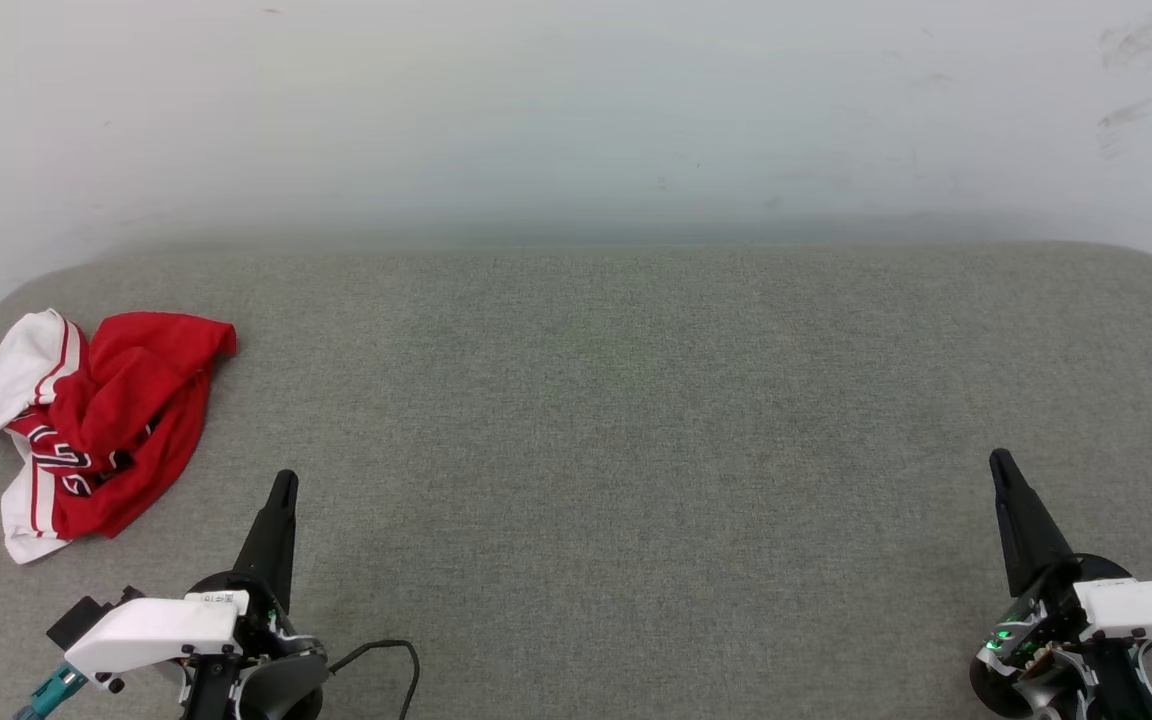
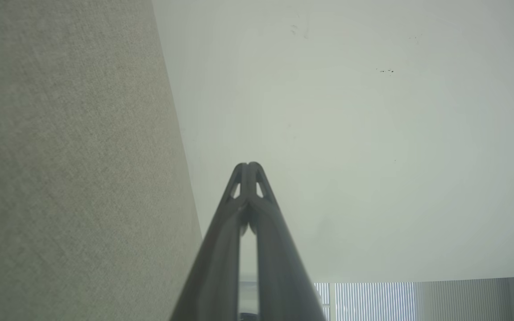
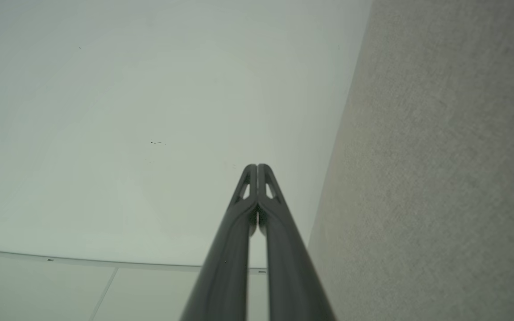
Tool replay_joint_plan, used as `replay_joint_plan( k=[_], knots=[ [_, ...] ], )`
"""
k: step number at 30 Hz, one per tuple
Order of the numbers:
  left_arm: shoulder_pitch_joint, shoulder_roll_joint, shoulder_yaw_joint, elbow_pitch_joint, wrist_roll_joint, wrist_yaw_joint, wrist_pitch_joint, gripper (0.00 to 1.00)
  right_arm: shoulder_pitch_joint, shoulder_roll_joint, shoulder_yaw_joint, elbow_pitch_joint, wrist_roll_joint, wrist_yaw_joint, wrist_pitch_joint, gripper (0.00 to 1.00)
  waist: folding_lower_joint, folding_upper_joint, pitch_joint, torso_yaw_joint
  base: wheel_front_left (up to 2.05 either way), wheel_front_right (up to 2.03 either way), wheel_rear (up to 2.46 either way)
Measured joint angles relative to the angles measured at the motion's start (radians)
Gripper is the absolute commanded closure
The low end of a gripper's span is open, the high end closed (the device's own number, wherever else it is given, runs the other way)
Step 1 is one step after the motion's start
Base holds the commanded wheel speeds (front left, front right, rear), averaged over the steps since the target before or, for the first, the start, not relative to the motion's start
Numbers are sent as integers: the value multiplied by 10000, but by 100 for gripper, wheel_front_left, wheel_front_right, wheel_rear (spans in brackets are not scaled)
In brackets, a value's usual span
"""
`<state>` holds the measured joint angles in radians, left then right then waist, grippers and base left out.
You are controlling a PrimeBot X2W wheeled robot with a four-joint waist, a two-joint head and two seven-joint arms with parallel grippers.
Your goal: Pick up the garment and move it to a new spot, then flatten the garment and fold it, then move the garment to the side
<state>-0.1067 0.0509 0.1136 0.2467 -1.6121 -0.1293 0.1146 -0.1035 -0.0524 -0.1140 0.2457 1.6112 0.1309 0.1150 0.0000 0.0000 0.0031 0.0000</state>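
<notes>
I see the garment bunched at nine o'clock; left gripper and right gripper are pinched together, empty.

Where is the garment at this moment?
In the head view, the garment lies crumpled at the left edge of the grey surface, ahead and left of the left gripper.

1. Head view: soft, even, bright light is falling on the grey surface.
2. Wall is washing out pale, and a faint shadow band is blurring the surface's far edge.
3. Garment is reading sharp, with saturated reds, and is casting barely any shadow.
4. Wrist views: fingers are going soft and out of focus toward the bottom edge, and the corners are dimming slightly.
5. Left wrist view: blinds are glowing brighter at lower right.
</notes>
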Motion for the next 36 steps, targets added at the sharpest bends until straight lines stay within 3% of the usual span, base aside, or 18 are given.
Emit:
replay_joint_plan(
  k=[36],
  knots=[
    [0,0,0,0,-2,0,-2,100,0,0,0,0,0,0,0,100,0,0,0,0,0,0,0]
  ],
)
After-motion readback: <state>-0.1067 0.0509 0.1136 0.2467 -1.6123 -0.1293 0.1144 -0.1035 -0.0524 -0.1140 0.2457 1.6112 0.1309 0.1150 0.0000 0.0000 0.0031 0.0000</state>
